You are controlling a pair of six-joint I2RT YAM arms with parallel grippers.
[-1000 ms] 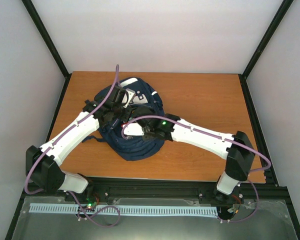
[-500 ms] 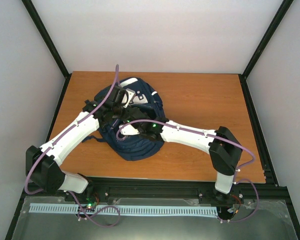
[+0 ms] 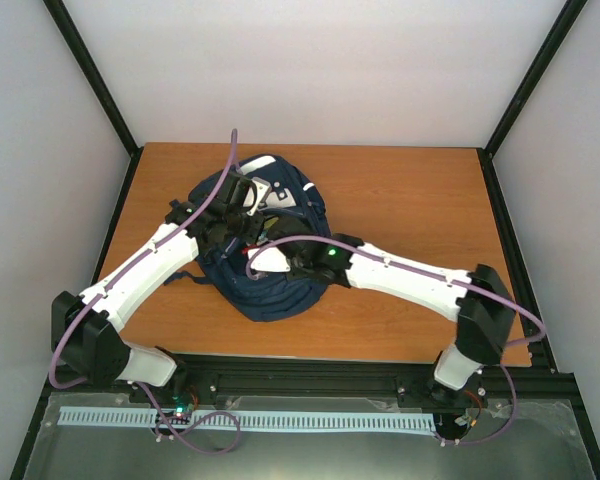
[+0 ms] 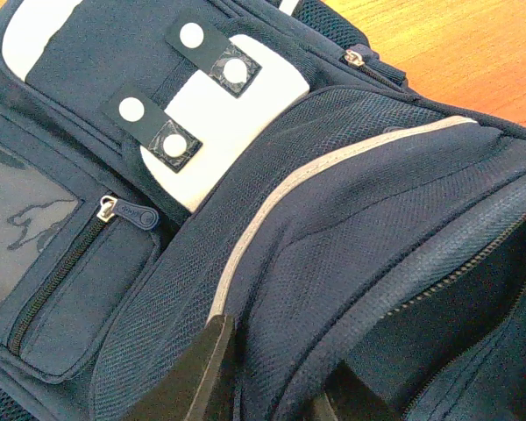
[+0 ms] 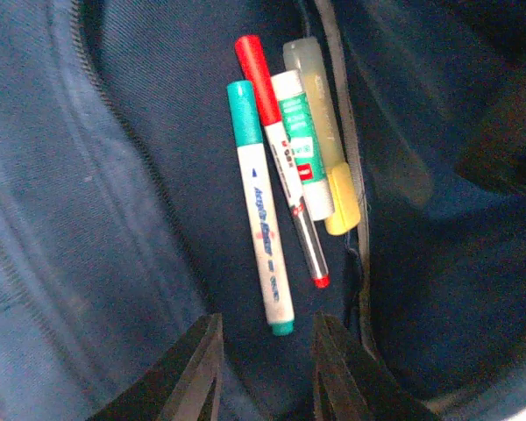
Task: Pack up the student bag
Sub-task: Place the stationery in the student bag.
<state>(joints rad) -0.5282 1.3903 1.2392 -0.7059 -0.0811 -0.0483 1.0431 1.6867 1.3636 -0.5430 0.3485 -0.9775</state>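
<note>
Student bag [image 3: 276, 296] lies left of centre on the table [image 3: 410, 190]; left end effector [image 4: 280, 349] pinches a fold of its navy fabric, right end effector [image 5: 267, 321] slightly parted, empty, over green marker [image 5: 259, 219], red pen [image 5: 256, 66], yellow-capped stick [image 5: 320, 114] inside

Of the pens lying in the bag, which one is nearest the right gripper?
The green-capped white marker in the student bag: leftmost of the pens, its green tail ends just short of the right gripper.
</note>
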